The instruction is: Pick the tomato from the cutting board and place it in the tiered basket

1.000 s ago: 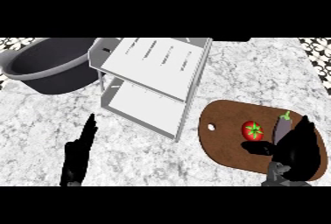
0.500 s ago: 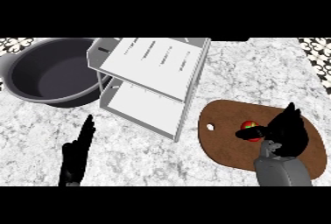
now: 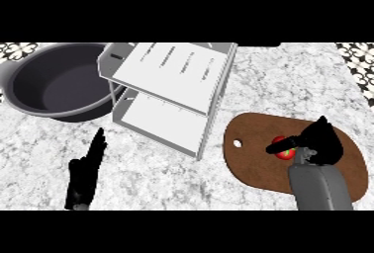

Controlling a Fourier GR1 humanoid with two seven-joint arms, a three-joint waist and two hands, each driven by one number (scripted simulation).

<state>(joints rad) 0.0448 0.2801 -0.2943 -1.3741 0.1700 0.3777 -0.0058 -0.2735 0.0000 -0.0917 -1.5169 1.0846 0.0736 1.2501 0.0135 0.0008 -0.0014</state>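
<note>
While our right hand hangs over the middle of the brown cutting board, the marble counter spreads out on all sides. Well to its left stands the white tiered basket, and beyond that the dark grey pot. Our left hand rests farther left, fingers straight and together. The tomato sits on the board under our right hand, whose thumb reaches over it while the fingers are still open.

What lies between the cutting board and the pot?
In the head view, the tiered basket stands between the cutting board and the pot, on marble counter.
</note>
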